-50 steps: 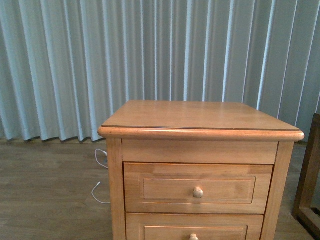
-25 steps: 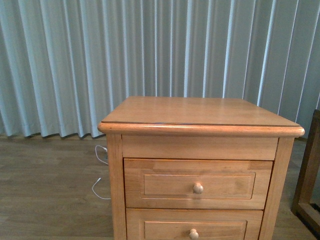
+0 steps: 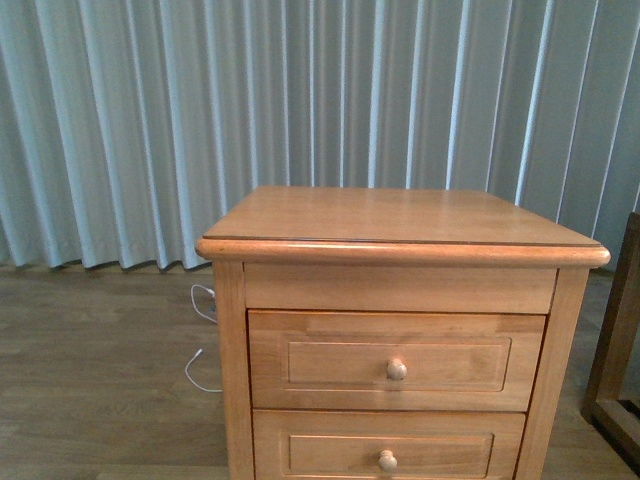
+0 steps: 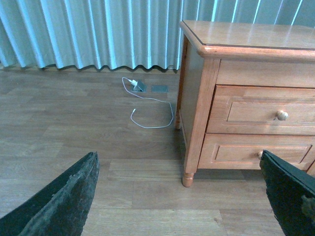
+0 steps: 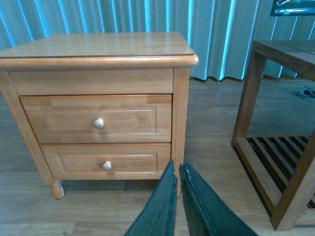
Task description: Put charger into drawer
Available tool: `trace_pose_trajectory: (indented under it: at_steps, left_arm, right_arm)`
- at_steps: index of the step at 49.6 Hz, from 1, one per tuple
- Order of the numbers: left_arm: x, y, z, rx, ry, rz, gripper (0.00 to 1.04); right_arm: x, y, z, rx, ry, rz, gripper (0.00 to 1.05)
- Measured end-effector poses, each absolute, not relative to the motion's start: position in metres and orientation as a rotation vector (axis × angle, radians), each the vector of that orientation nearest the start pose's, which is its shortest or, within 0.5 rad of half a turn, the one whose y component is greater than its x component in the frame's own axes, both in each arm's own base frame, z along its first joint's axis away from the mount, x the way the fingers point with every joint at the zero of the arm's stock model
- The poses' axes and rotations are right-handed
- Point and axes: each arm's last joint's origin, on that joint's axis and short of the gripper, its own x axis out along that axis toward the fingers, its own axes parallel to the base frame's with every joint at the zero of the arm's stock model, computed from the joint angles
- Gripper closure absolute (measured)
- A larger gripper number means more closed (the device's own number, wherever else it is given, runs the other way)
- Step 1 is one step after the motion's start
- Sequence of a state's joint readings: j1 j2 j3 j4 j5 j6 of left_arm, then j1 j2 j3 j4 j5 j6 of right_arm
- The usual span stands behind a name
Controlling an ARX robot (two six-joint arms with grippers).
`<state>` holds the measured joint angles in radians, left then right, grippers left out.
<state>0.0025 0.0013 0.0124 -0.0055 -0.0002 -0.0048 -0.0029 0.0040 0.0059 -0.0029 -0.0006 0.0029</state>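
The nightstand (image 3: pixel 400 350) fills the centre and lower right of the front view, its top (image 3: pixel 400 218) bare. Both drawer fronts, the upper drawer (image 3: pixel 396 360) and the lower drawer (image 3: pixel 385 448), sit flush and closed, only their round knobs projecting. Left of it, the wood floor (image 3: pixel 90 380) lies open up to the curtain (image 3: pixel 200 120), crossed by a thin white cable (image 4: pixel 147 110). At the right edge a dark slatted wooden frame (image 5: pixel 280 142) stands close, leaving a narrow floor gap.
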Motion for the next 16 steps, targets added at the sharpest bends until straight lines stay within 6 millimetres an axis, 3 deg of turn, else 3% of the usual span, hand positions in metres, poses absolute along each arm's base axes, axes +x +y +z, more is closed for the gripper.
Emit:
trace_pose_trajectory:
  at_steps: [16]
  left_arm:
    - [0.097, 0.0002, 0.1671, -0.005, -0.006, 0.002, 0.06]
  right_arm:
    - [0.0976, -0.0003, 0.1649, 0.003, 0.001, -0.002, 0.31]
